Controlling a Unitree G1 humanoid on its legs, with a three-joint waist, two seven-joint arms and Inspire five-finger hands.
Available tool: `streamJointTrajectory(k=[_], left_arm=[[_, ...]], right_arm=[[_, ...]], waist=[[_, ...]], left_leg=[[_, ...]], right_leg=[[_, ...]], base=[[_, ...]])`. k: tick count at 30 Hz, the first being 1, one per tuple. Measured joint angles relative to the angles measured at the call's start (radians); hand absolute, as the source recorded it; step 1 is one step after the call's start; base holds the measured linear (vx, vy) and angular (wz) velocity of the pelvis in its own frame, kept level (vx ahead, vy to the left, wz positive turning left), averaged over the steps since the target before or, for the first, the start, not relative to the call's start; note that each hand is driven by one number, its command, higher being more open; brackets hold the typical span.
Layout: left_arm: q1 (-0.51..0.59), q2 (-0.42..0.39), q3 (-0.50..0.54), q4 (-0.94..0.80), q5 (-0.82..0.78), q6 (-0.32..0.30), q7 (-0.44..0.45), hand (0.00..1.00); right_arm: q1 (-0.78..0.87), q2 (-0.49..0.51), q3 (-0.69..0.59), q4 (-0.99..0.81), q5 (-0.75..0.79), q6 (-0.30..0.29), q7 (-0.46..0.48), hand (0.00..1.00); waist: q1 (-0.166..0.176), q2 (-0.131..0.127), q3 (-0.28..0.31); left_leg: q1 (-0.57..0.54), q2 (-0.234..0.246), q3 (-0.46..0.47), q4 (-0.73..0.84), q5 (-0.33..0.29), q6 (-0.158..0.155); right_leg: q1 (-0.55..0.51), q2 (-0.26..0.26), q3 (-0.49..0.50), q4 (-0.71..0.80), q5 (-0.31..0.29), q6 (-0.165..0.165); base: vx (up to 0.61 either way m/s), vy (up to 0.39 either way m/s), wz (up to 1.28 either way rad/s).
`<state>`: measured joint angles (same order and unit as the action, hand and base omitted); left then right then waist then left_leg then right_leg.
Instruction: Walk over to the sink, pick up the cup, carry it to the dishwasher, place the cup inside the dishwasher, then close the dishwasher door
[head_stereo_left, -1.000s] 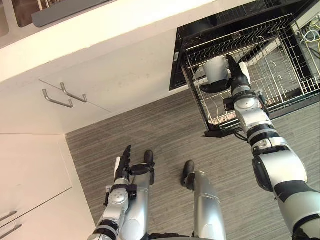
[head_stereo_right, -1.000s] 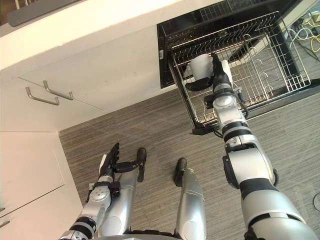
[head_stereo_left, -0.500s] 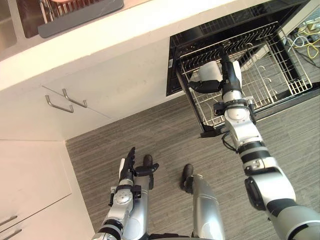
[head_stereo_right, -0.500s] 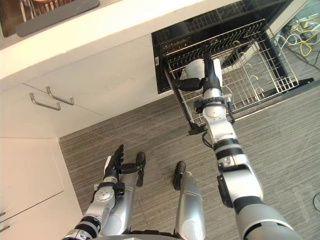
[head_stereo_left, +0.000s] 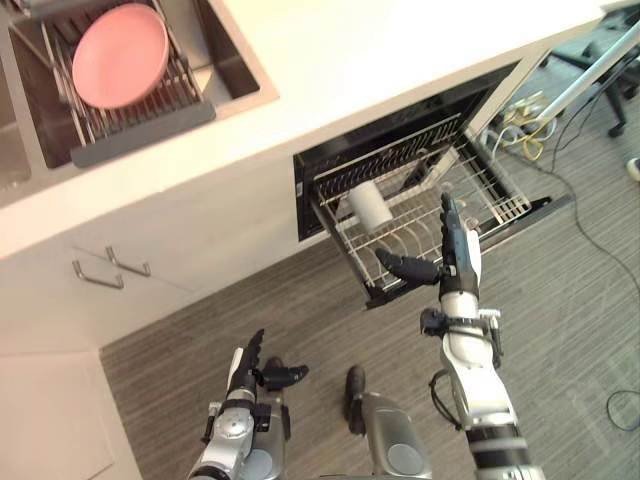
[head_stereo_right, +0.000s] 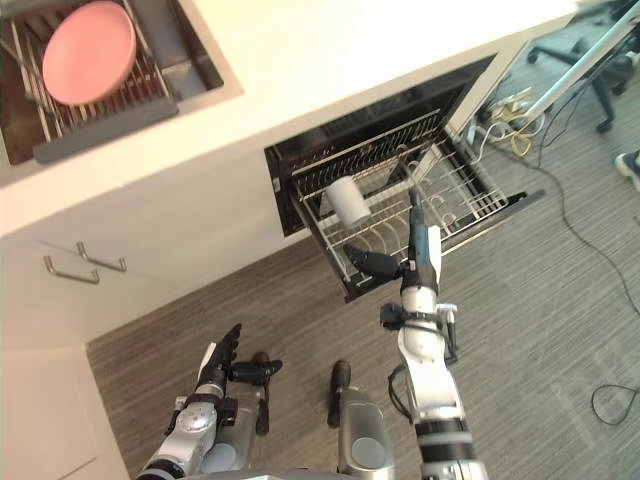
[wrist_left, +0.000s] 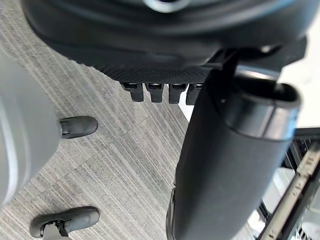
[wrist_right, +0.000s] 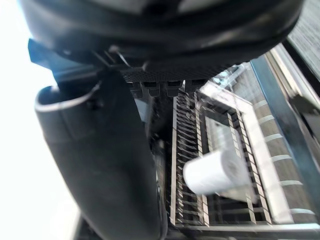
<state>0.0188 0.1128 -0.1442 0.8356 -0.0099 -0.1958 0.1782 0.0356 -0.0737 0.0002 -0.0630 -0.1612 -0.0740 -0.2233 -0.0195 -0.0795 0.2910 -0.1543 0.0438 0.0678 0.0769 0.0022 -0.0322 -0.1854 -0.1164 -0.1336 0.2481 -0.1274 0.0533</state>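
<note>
Right hand (head_stereo_left: 456, 258) open, cup (head_stereo_left: 369, 206) apart, in rack (head_stereo_left: 487, 196)

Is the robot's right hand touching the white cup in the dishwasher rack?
Apart. In the left eye view the open right hand is beside the cup, which lies in the rack, with bare wires between them.

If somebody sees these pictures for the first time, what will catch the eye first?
Probably the white cup, lying on its side in the pulled-out dishwasher rack. Next comes the right hand, open with straight fingers by the front of the rack and apart from the cup. A pink dish in the drainer at the sink also stands out, while the left hand hangs open low over the floor.
</note>
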Motion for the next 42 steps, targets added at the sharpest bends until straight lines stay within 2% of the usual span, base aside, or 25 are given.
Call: streamJointTrajectory(k=[6,17,24,26,29,30,33,35,36,38,40,42], left_arm=[[0.039,-0.002,0.000,0.037,0.014,0.002,-0.004,1.00],[0.049,-0.005,-0.001,0.081,0.051,0.002,-0.003,1.00],[0.047,-0.010,-0.001,0.109,0.049,0.002,0.008,1.00],[0.047,-0.012,-0.001,0.110,0.045,0.001,0.014,1.00],[0.042,-0.021,0.005,0.105,0.027,-0.015,0.018,1.00],[0.041,-0.025,0.015,0.106,0.019,-0.020,0.018,1.00],[0.042,-0.026,0.040,0.107,0.009,-0.022,0.021,1.00],[0.043,-0.023,0.060,0.107,0.008,-0.023,0.022,1.00],[0.046,-0.017,0.060,0.109,0.004,-0.022,0.025,1.00],[0.052,-0.015,0.060,0.111,-0.012,-0.022,0.027,1.00],[0.045,-0.007,0.059,0.109,-0.027,-0.023,0.030,1.00],[0.045,-0.005,0.060,0.106,-0.029,-0.022,0.029,1.00]], right_arm=[[0.126,0.035,0.006,-0.100,-0.030,-0.045,0.029,1.00],[0.211,0.043,0.015,-0.205,-0.180,-0.095,0.018,1.00],[0.212,0.011,0.056,-0.236,-0.187,-0.108,-0.012,1.00],[0.212,0.008,0.056,-0.236,-0.188,-0.108,-0.021,1.00],[0.210,-0.021,0.059,-0.236,-0.188,-0.108,-0.040,1.00],[0.210,-0.036,0.065,-0.237,-0.188,-0.108,-0.046,1.00],[0.208,-0.058,0.073,-0.245,-0.188,-0.108,-0.054,1.00],[0.202,-0.060,0.078,-0.272,-0.188,-0.107,-0.063,1.00],[0.180,-0.061,0.082,-0.277,-0.188,-0.108,-0.072,1.00],[0.155,-0.061,0.074,-0.274,-0.188,-0.108,-0.094,1.00],[0.144,-0.058,0.069,-0.275,-0.193,-0.111,-0.105,1.00],[0.141,-0.057,0.061,-0.275,-0.197,-0.109,-0.105,1.00]], waist=[[-0.004,0.003,-0.081],[-0.005,0.016,-0.128],[-0.005,0.033,-0.141],[-0.005,0.040,-0.136],[-0.002,0.071,-0.117],[0.001,0.082,-0.110],[0.006,0.092,-0.101],[0.009,0.079,-0.091],[0.009,0.081,-0.090],[0.012,0.081,-0.090],[0.028,0.063,-0.094],[0.029,0.061,-0.095]], left_leg=[[0.098,0.000,0.013,-0.065,0.000,0.000],[0.147,-0.001,0.013,-0.076,0.000,0.000],[0.150,-0.005,0.000,-0.073,0.000,0.001],[0.135,-0.008,-0.016,-0.035,-0.017,0.003],[0.055,-0.004,-0.050,0.148,-0.099,-0.011],[0.030,0.002,-0.041,0.200,-0.118,-0.030],[-0.011,0.021,0.053,0.258,-0.119,-0.035],[-0.037,0.023,0.084,0.282,-0.132,-0.042],[-0.047,0.028,0.086,0.246,-0.134,-0.034],[-0.027,0.027,0.121,0.184,-0.084,0.008],[-0.020,-0.013,0.133,0.174,-0.101,0.038],[-0.040,-0.039,0.130,0.221,-0.131,0.066]], right_leg=[[0.109,0.008,0.005,-0.096,0.019,0.009],[0.166,0.011,0.007,-0.131,0.035,0.012],[0.176,0.008,-0.007,-0.127,0.031,0.013],[0.181,0.003,-0.020,-0.113,0.020,0.012],[0.183,-0.003,-0.060,-0.057,-0.019,0.011],[0.184,-0.004,-0.073,-0.043,-0.041,-0.004],[0.199,-0.008,-0.093,-0.049,-0.044,-0.007],[0.206,-0.019,-0.096,-0.060,-0.043,-0.009],[0.207,-0.026,-0.097,-0.060,-0.046,-0.004],[0.223,-0.040,-0.096,-0.066,-0.052,0.019],[0.237,-0.077,-0.096,-0.100,-0.038,0.057],[0.244,-0.108,-0.113,-0.098,-0.044,0.094]], base=[[0.10,0.010,-0.05],[-0.02,0.001,0.00],[0.00,-0.002,0.05],[-0.01,-0.001,0.24],[-0.06,-0.003,0.42],[-0.09,0.013,0.35],[-0.08,0.021,0.28],[-0.03,0.059,0.16],[0.03,0.110,-0.01],[0.11,0.141,-0.02],[0.22,0.166,-0.01],[0.25,0.175,0.18]])
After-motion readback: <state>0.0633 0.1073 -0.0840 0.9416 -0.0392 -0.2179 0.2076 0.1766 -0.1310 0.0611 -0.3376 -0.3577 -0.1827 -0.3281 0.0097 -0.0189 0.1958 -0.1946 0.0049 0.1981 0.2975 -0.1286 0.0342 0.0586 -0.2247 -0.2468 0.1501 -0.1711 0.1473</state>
